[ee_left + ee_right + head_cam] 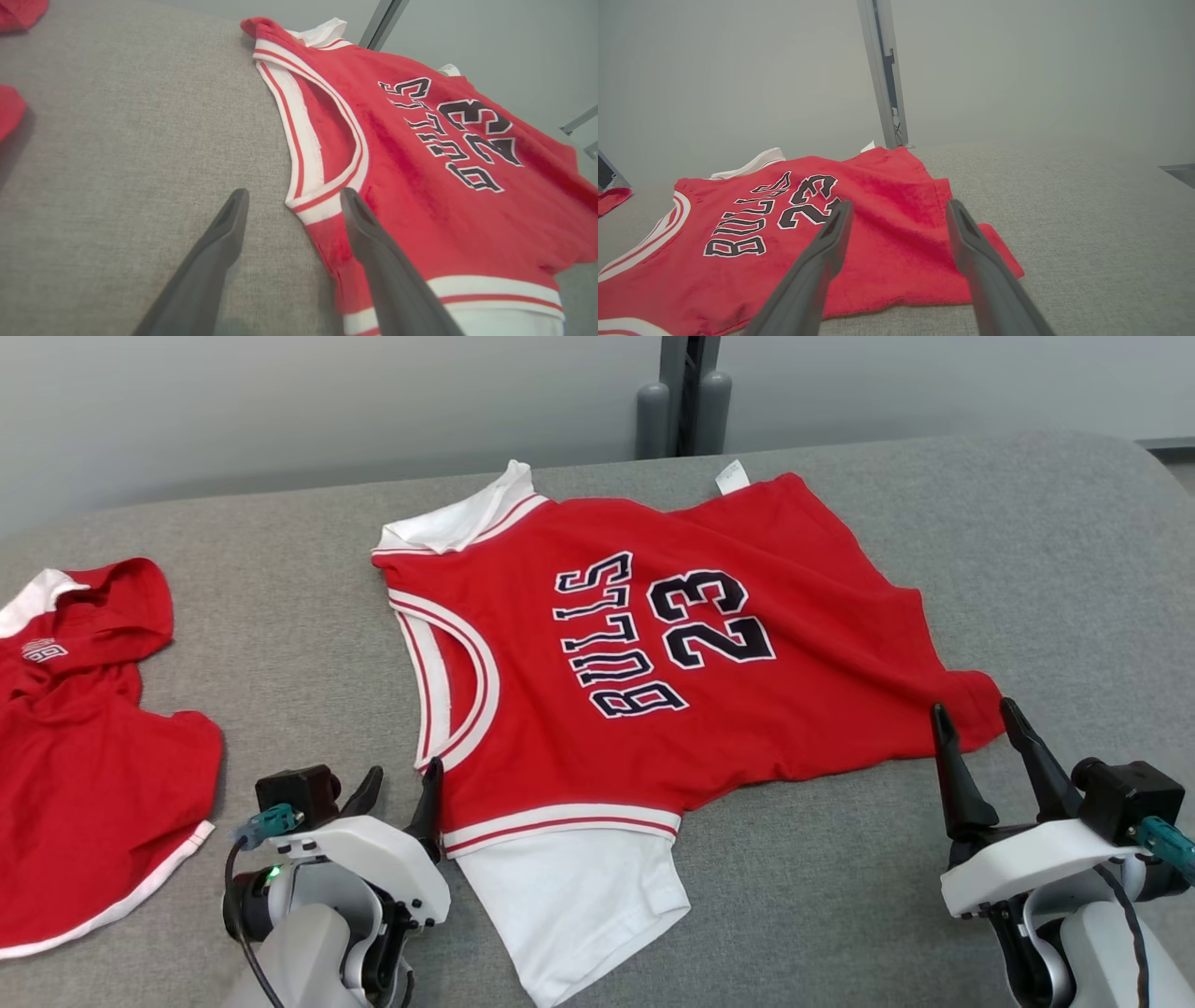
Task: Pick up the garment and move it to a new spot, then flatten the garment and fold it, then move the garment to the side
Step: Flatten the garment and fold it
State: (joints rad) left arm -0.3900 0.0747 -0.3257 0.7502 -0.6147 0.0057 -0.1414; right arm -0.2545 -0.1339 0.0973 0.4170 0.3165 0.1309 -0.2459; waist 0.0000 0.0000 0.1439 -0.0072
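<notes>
A red jersey garment (653, 653) printed BULLS 23, with white sleeves and white-striped trim, lies spread on the grey table, collar toward the left, hem toward the right. My left gripper (403, 791) stands open at the garment's near left edge, by the shoulder below the neckline; in the left wrist view the garment (420, 177) has its trim between my left gripper's (294, 201) jaws. My right gripper (977, 719) is open at the near right hem corner; the right wrist view shows the garment (887, 219) under my right gripper (899, 212).
A second red garment with white trim (84, 756) lies crumpled at the table's left edge. A grey post (686, 392) stands behind the table against the pale wall. Bare grey table surface (1055, 569) stretches to the right and behind.
</notes>
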